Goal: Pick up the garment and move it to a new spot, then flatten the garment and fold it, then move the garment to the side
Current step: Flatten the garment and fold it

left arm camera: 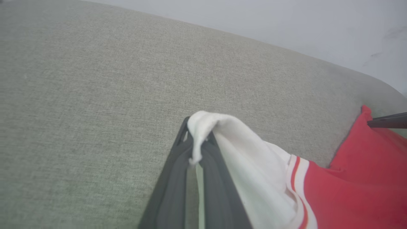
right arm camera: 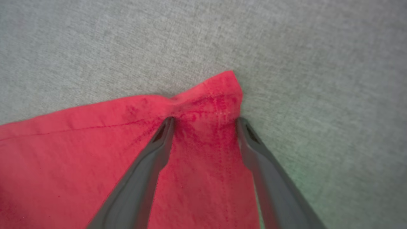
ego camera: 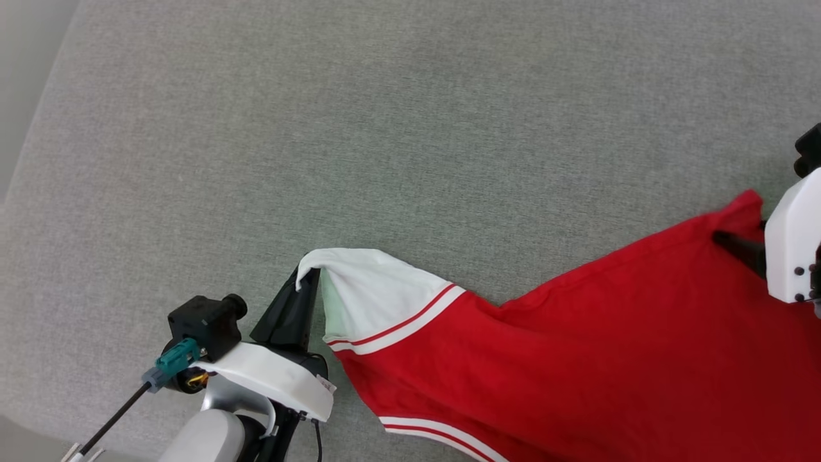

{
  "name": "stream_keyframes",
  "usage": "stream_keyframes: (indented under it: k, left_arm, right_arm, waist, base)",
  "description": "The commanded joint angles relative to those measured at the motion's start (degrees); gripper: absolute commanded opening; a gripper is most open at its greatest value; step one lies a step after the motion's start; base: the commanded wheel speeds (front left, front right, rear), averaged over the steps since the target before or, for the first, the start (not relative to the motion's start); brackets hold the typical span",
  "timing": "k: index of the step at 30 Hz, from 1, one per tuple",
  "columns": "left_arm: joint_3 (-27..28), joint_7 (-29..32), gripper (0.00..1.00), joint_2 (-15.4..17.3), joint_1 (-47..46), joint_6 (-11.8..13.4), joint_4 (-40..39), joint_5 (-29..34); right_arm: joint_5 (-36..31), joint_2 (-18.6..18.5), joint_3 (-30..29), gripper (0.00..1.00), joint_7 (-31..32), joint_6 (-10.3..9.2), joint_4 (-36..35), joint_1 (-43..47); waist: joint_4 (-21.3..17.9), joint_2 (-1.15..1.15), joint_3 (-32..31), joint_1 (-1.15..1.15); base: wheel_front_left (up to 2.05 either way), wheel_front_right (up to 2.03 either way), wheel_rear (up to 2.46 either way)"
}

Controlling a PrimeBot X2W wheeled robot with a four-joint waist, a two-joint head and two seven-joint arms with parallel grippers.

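Two end effectors meet the garment (ego camera: 577, 346) lying on the grey surface (ego camera: 385, 128): the left end effector (left arm camera: 197, 140) pinches the tip of its white sleeve, lifting it, while the right end effector (right arm camera: 205, 122) stands spread over a red corner.

The left end effector (ego camera: 306, 279) is showing dark fingers (ego camera: 288, 314), a white cover (ego camera: 269, 378), black camera (ego camera: 206, 321), teal plug (ego camera: 174, 359) and black cable (ego camera: 112, 418); the right arm's white casing (ego camera: 792, 244) is bearing dark screws (ego camera: 799, 271).
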Motion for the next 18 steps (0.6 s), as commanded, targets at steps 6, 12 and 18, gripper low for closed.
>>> stream_keyframes:
  k: [6, 12, 18]
  left_arm:
    - [-0.3, -0.9, 0.0, -0.8, -0.9, -0.5, 1.9, -0.5]
    - [-0.9, 0.7, 0.0, 0.5, -1.7, 0.1, 3.2, 0.7]
    - [1.0, 2.0, 0.0, 3.1, -5.0, 0.3, 4.2, 0.8]
  right_arm:
    - [0.3, 2.0, 2.2, 0.0, 3.8, -0.06, 4.7, 4.9]
    - [-0.8, 1.7, 1.5, 0.0, -0.9, -0.05, 2.6, 1.5]
    - [-4.6, 2.5, 1.6, 0.0, -9.0, -0.06, 3.3, -1.5]
  waist:
    - [0.6, 0.0, -1.0, 0.0]
    - [-0.1, 0.0, -3.5, 0.0]
    - [-3.0, 0.0, -8.6, 0.0]
  base:
    - [0.0, 0.0, 0.0]
    - [0.0, 0.0, 0.0]
    - [0.0, 0.0, 0.0]
